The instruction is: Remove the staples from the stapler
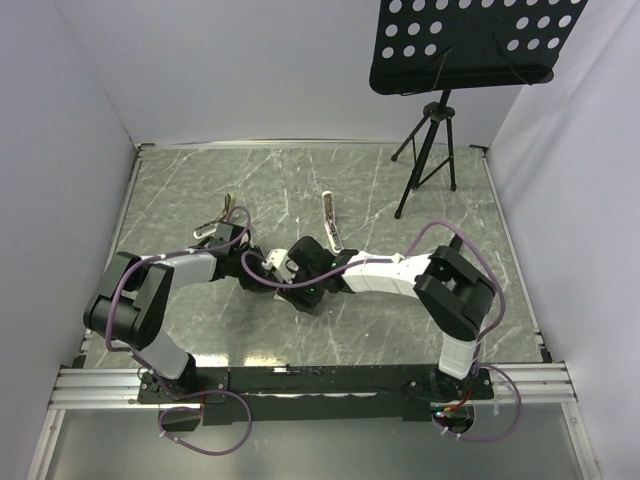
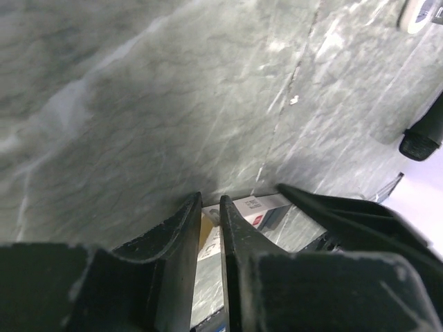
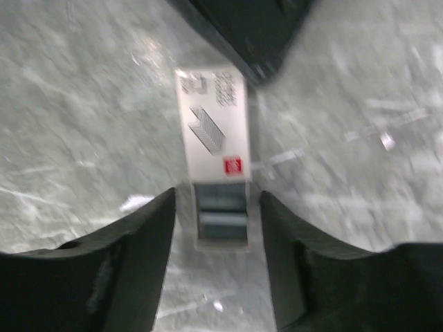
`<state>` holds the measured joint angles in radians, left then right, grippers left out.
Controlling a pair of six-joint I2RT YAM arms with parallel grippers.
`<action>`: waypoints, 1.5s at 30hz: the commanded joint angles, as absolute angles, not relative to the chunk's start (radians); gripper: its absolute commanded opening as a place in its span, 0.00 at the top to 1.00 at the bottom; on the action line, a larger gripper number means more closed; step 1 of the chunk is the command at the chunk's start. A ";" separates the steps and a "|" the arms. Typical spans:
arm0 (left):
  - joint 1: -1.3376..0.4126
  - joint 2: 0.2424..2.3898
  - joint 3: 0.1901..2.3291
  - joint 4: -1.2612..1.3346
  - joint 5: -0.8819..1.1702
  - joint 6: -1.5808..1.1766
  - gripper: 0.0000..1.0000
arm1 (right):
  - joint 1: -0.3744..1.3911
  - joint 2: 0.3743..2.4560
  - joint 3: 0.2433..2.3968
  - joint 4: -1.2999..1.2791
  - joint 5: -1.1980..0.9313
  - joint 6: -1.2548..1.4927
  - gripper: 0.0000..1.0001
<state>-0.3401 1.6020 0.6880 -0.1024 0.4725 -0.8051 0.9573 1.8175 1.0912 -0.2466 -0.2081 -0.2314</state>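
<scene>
The cream-white stapler [image 1: 328,220] lies on the table beyond both grippers, untouched. A small white staple box [image 3: 212,124] with a red mark lies between the arms. Its tray is slid out and shows grey ribbed staples [image 3: 221,211]. My left gripper [image 1: 262,268] is shut on the far end of the box, which shows in the narrow gap between its fingers [image 2: 210,200]. My right gripper [image 3: 218,200] is open, with a finger on each side of the tray's open end, not touching it. In the top view my right gripper [image 1: 292,272] meets the left one at the table's middle.
A black tripod stand [image 1: 428,150] with a perforated black tray stands at the back right; a separate black object shows in the left wrist view. A silvery piece with thin hinged arms [image 1: 214,226] lies behind the left gripper. White walls enclose the table.
</scene>
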 commanded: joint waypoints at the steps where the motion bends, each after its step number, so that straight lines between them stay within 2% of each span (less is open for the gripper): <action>1: -0.345 1.568 0.687 -0.169 0.397 -0.784 0.76 | 0.953 1.686 1.089 -0.267 -0.164 -0.198 0.34; 5: -0.345 1.551 0.695 -0.198 0.380 -0.778 0.71 | 0.950 1.626 1.072 -0.295 -0.147 -0.170 0.29; 9: -0.345 1.516 0.701 -0.233 0.347 -0.776 0.62 | 0.942 1.585 1.020 -0.296 -0.100 -0.086 0.29; 15: -0.345 1.454 0.693 -0.238 0.353 -0.782 0.58 | 0.942 1.537 0.913 -0.249 -0.002 0.106 0.29; 25: -0.357 1.479 0.655 -0.175 0.423 -0.792 0.64 | 0.943 1.585 0.833 -0.160 0.117 0.222 0.30; 45: -0.400 1.534 0.669 -0.155 0.434 -0.788 0.73 | 0.960 1.703 0.882 -0.100 0.129 0.242 0.31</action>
